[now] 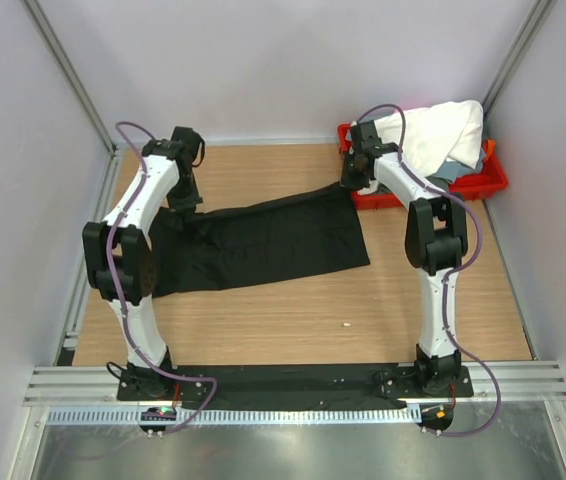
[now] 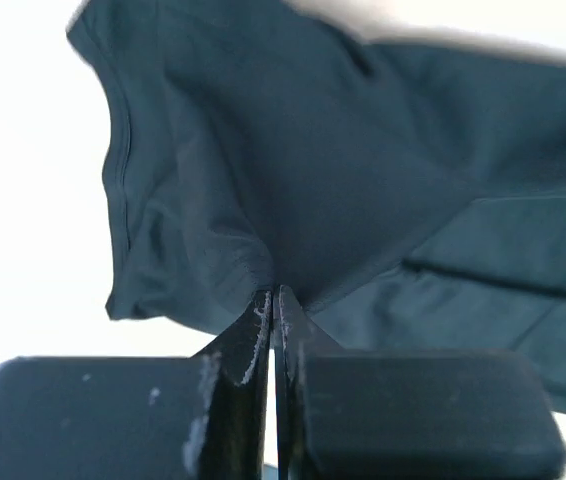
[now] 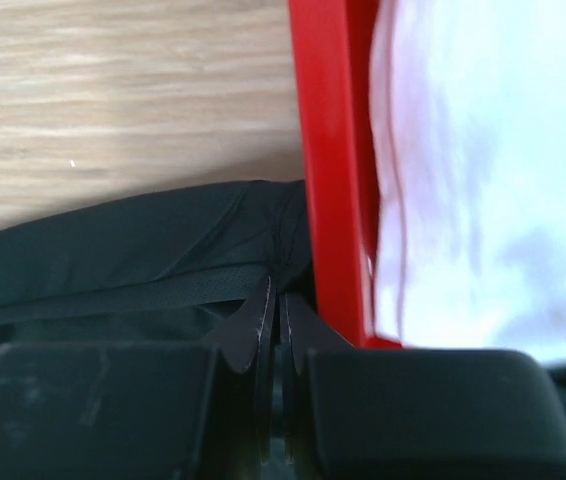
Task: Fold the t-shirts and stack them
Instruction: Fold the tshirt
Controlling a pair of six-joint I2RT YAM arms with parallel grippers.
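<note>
Your left gripper (image 2: 273, 300) and right gripper (image 3: 273, 290) both clench the black t-shirt (image 1: 263, 245); lift evenly, fold toward the table's (image 1: 293, 320) near edge, clear of the red tray (image 3: 328, 150).

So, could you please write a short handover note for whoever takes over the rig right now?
Left gripper: fingers shut on the black t-shirt, at its left end.
Right gripper: fingers shut on its right end, beside the red tray.
Black t-shirt lies stretched across the table; white t-shirt heaped in the tray, grey t-shirt peeking from under it.
Done: nothing stacked yet. Left: fold the black one, then the other two, and stack.
</note>
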